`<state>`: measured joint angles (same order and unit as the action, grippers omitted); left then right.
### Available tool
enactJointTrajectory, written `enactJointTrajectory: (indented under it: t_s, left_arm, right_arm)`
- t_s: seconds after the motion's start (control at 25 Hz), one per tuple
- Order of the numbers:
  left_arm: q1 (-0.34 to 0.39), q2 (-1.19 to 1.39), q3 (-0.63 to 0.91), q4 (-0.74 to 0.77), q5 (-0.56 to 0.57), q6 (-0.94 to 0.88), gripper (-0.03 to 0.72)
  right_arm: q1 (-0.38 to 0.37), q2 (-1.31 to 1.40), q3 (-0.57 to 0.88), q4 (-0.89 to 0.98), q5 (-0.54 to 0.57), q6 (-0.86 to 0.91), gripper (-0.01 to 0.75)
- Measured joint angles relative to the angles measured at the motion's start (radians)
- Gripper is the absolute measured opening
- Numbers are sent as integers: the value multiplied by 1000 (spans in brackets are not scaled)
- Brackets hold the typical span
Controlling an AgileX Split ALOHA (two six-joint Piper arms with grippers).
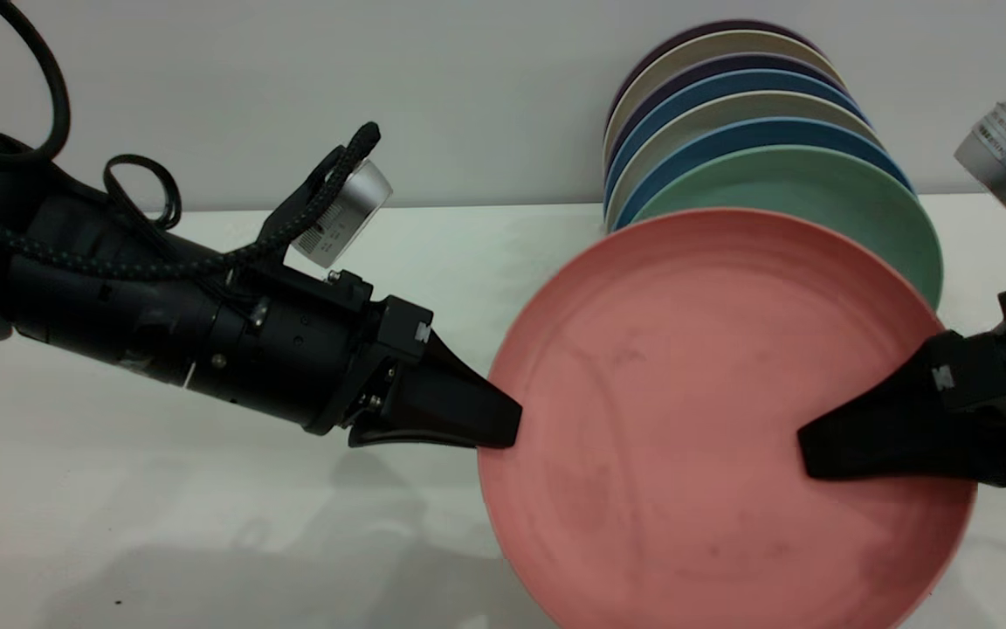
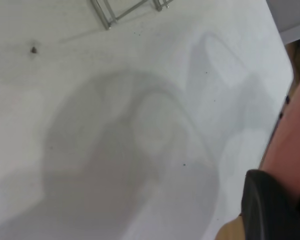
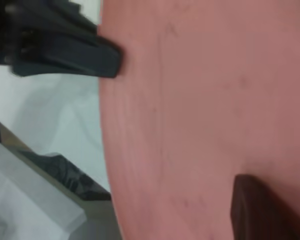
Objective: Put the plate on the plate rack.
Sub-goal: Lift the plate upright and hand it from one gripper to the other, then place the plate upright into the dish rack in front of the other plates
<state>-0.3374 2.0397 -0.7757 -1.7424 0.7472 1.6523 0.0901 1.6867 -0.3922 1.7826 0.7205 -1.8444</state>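
Note:
The salmon-pink plate [image 1: 686, 419] is held up off the white table, its face toward the exterior camera, just in front of a row of standing plates. My left gripper [image 1: 503, 428] is shut on the plate's left rim. My right gripper [image 1: 817, 450] is shut on the right rim, with one black finger lying across the plate's face. The plate's edge shows in the left wrist view [image 2: 295, 135] and its face fills the right wrist view [image 3: 200, 100]. A corner of the silver wire plate rack [image 2: 107, 15] shows in the left wrist view; in the exterior view the rack is hidden.
A teal-green plate [image 1: 800, 188], blue plates [image 1: 756, 135] and cream and purple ones stand on edge in a row behind the pink plate, against the white wall. The table's edge [image 2: 285, 65] lies close to the plate in the left wrist view.

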Motion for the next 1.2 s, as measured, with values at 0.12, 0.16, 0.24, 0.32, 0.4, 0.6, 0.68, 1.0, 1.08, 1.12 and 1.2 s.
enactJointTrajectory:
  t_s: [0.12, 0.16, 0.24, 0.32, 0.4, 0.6, 0.68, 1.0, 1.08, 1.12, 1.2]
  left_arm:
    - [18, 0, 0, 16, 21, -17, 54]
    - [29, 0, 0, 28, 38, -28, 66]
    - [66, 0, 0, 59, 71, -56, 97]
    - [133, 0, -1, 80, 83, -98, 135]
    - [201, 0, -1, 109, 98, -131, 187]
    - [354, 0, -1, 187, 130, -158, 309]
    - [394, 0, -1, 199, 130, -163, 323]
    - [432, 0, -1, 226, 83, -182, 331]
    - [432, 0, -1, 226, 71, -182, 331]
    - [432, 0, -1, 226, 67, -182, 331]
    - [432, 0, -1, 229, 55, -183, 331]
  right_arm:
    - [2, 0, -2, 5, -35, -2, 122]
    - [7, 0, -3, 6, -45, -4, 122]
    - [13, 0, -10, 8, -93, -8, 122]
    - [6, 3, -7, 6, -258, -14, 122]
    - [1, 8, -7, 6, -362, -23, 122]
    - [1, 8, -10, 7, -397, -118, 122]
    - [1, 4, -12, 7, -395, -151, 122]
    - [1, -105, -19, -7, -355, -205, 122]
    - [1, -141, -19, -20, -354, -216, 122]
    - [1, -159, -19, -22, -355, -227, 122]
    - [1, -191, -19, -24, -365, -269, 122]
